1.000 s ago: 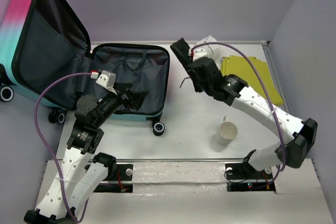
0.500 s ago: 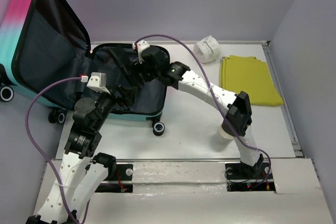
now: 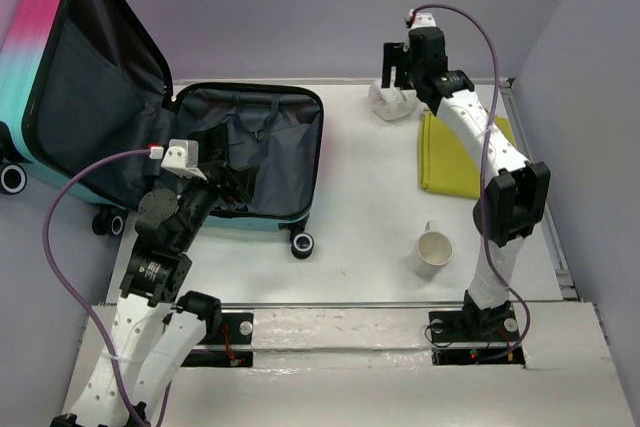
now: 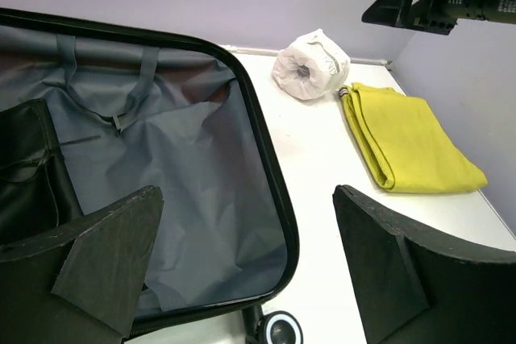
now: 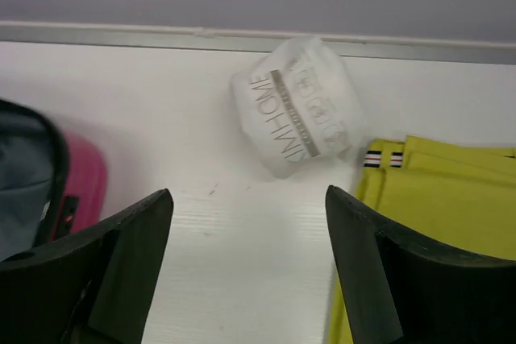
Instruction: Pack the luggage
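Right pincer (image 5: pixel 246 199) near plastic-wrapped cylindrical roll (image 5: pixel 294 106)

The white wrapped roll (image 5: pixel 298 106) bears lettering ending in "HOME".

Bright, even light; soft shadows (right-wrist view slightly blurred).

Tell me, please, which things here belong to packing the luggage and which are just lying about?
Likely for the job: the luggage, the black bundle already in it, the wrapped paper roll, the folded yellow cloth.
Probably just lying about: the white mug.
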Controlling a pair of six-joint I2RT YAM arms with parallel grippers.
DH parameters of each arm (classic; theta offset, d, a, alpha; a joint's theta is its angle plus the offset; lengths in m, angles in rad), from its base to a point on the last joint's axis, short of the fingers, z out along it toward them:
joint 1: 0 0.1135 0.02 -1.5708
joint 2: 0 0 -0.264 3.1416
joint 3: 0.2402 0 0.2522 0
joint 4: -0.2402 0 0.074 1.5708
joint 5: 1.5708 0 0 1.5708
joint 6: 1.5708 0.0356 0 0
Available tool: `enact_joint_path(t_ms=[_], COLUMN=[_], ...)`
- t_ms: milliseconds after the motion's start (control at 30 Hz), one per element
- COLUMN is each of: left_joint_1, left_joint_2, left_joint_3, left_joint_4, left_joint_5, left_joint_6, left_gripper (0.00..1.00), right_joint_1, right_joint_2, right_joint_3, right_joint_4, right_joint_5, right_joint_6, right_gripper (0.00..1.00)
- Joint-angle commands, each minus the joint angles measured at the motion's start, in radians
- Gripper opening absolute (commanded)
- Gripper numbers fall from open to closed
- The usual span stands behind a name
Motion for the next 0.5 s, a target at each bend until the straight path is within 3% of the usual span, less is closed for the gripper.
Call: enact_joint_path(t_ms=[0,133,300,400,467], left_joint_1=[-0.011,-0.014,-0.016,-0.016,-0.016], left_joint_2=[0.005,0.017,0.043,0.054,0.063], left_joint_3=[0.04,0.041,0.04,0.04,0.04], left_joint_4=[0.027,0.027,0.03,0.032,0.035], left_joint_5=[-0.001,0.0,0.01,0.016,0.019], left_joint_6=[0.005,0.005,0.005,0.007,0.007], left_gripper=[0.99,0.99,0.99,0.99,0.99], right_joint_1=[-0.065,-0.113,-0.176,-0.222,-0.266], right_joint_2=[0.138,0.272,0.393,0.468,0.502], right_joint_3=[0.091,0.248,0.397,0.468,0.484], right_joint_4=[0.01,0.001,0.001,0.001,0.001], right_joint_5=[-0.007,0.036,-0.012,-0.059,-0.134], right_joint_6=[-0.061,-0.165,-0.172,-0.141,-0.039], right_gripper=[0.81,0.81,0.81,0.81,0.82])
